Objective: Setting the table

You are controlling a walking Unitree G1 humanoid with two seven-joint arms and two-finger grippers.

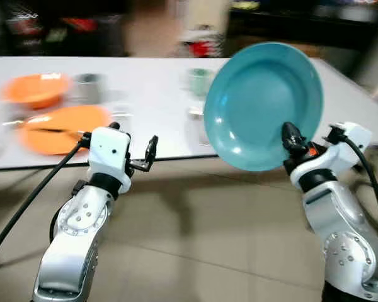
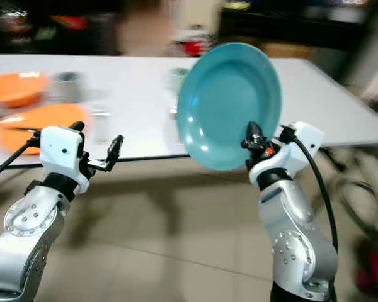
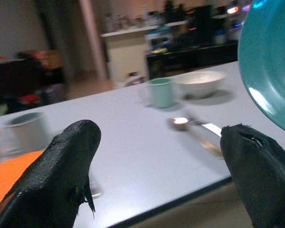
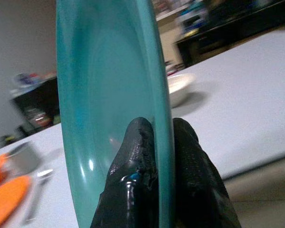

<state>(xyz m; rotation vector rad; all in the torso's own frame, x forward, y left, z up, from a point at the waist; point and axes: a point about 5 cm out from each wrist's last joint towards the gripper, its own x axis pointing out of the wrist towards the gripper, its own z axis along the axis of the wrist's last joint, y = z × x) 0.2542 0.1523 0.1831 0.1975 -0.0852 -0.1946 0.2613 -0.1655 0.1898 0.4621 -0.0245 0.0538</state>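
The robot stands just short of the long white worktop [image 1: 157, 107], and its right gripper [image 1: 292, 139] is up in front of it, both black fingers [image 4: 133, 190] clamped on the lower rim of a teal plate [image 1: 261, 104]. The plate is held on edge, nearly upright, its hollow face turned towards the robot, hanging in the air at the near edge of the worktop and not touching it. From the right wrist you can see the rim pinched tight, one finger on each face.

Over on the other side, the left gripper [image 1: 148, 154] is raised too, level with the worktop's near edge, its fingers spread wide apart with nothing between them.

On the worktop, off to the robot's left, there's an orange plate [image 1: 63, 129] close to the near edge with something dark and thin lying across it, too blurred to name. Behind that sits an orange bowl [image 1: 36, 89], and just beside the bowl a grey cup [image 1: 88, 87]. Nearer the middle, a pale green cup [image 3: 161, 92] stands upright, with a white bowl [image 3: 199, 83] close by it, and a spoon [image 3: 192, 130] lies flat on the bare white surface in front of them. The plate partly covers this middle group in the head views.

The floor [image 1: 195, 239] under the arms is pale tile.
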